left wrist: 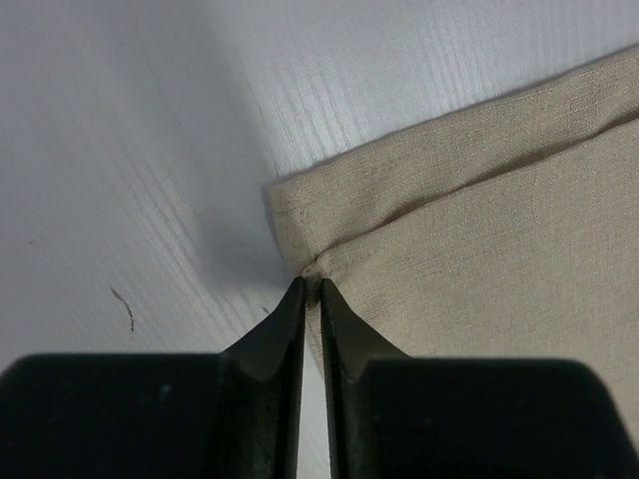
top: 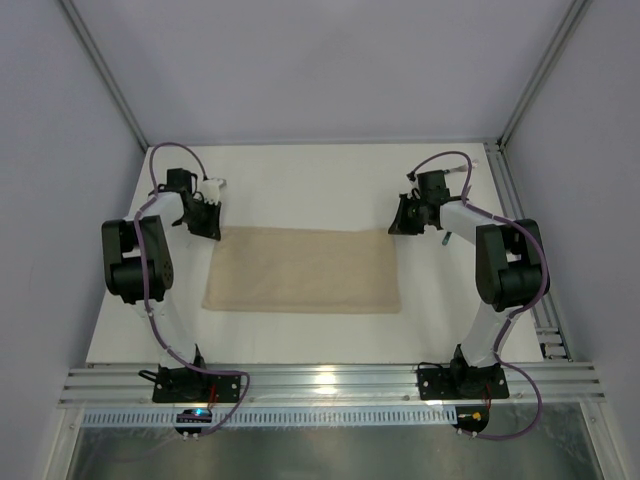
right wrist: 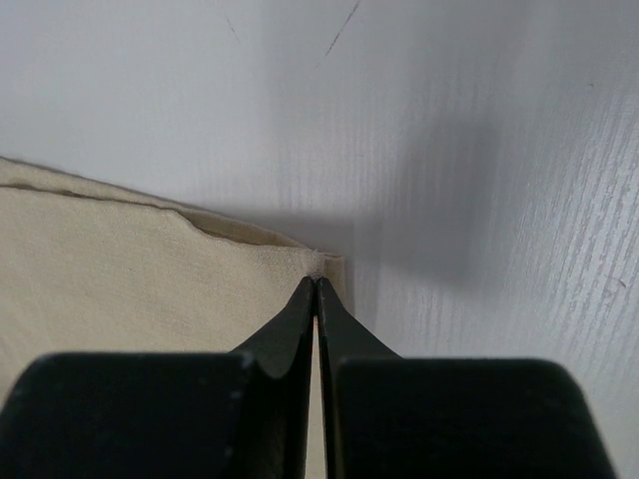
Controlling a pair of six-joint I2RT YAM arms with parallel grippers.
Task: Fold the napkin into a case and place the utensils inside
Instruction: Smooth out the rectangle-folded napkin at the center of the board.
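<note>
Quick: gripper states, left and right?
Left gripper: nearly closed at the napkin corner; grip cannot be told.
Right gripper: closed, pinching the napkin corner.

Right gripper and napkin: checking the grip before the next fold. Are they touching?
Touching. The right wrist view shows the right gripper with its fingertips closed on the far corner of the napkin, and the cloth puckers right at the tips.

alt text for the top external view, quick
A beige napkin, folded into a wide rectangle, lies flat on a white table. The left gripper is at its far left corner and the right gripper at its far right corner.
</note>
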